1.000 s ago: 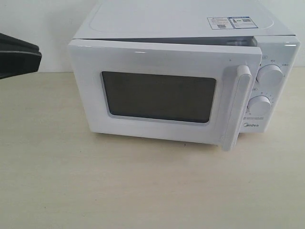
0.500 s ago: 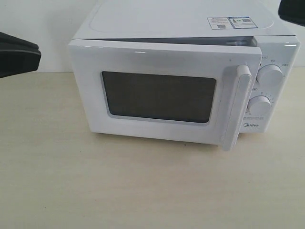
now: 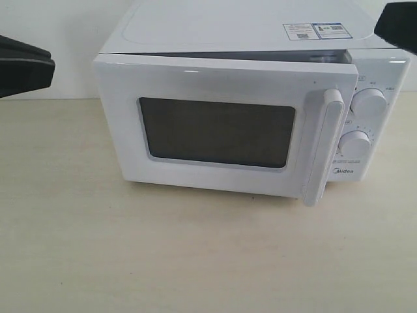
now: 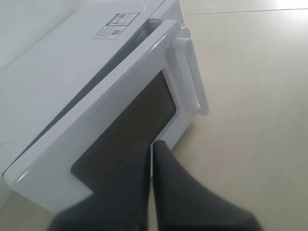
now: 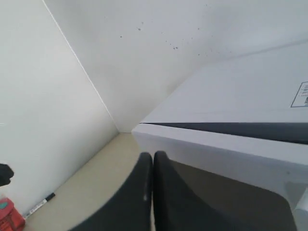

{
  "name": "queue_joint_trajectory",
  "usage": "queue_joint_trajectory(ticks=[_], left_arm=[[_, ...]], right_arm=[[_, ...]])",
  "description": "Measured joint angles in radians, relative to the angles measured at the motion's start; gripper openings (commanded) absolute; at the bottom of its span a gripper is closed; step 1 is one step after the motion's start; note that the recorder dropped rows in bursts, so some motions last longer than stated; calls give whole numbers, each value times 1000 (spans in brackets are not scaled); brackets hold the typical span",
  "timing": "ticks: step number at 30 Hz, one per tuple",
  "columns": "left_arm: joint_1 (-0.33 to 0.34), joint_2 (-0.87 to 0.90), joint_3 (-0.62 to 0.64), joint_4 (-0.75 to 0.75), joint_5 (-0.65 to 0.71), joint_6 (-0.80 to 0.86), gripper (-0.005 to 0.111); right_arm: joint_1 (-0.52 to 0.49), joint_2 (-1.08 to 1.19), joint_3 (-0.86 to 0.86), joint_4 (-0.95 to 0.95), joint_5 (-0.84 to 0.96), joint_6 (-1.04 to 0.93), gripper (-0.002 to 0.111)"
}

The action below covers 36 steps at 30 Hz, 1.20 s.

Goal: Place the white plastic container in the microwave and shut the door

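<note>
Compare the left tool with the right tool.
In the exterior view the left tool sits at the left edge, level with the door's top; the right tool sits higher, at the microwave's top right corner. More of the left tool shows than of the right tool. Both are dark, shut and empty.

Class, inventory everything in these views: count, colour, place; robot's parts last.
microwave: 1, white, on the table
door: 1, white, dark window, slightly ajar
dials: 2, white, stacked, right of door
handle: 1, white, door's edge nearest dials
stickers: 2, white and blue, microwave top
table: 1, beige, under microwave
marker: 1, black-and-white, by the wall
red object: 1, red, near the marker
left gripper: 1, black, shut, left of microwave
right gripper: 1, black, shut, by microwave's top
</note>
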Motion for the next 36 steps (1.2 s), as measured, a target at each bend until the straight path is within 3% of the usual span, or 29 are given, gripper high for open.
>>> queue_joint_trajectory(ticks=[6,11,17,20,21,23,25,30,36], left_arm=[[0,0,0,0,-2,0,4],[0,0,0,0,-2,-11,4],[0,0,0,-2,-2,-15,4],[0,0,0,-2,-2,-16,4],[0,0,0,-2,-2,-17,4],[0,0,0,-2,-2,-17,4],[0,0,0,-4,-2,-17,4],[0,0,18,-6,26,-17,4],[0,0,28,-6,14,-17,4]], right_arm=[[2,118,-133,25,-32,-20,0],[141,205,-156,29,-151,76,0],[445,284,-156,29,-481,98,0],[681,339,-156,21,-866,113,0],[793,363,-156,-30,-1061,181,0],[925,393,-143,-179,-1297,325,0],[1021,446,-125,-359,-1433,469,0],[1080,710,-85,-443,-1724,608,0],[1075,884,-78,-545,-1850,727,0]])
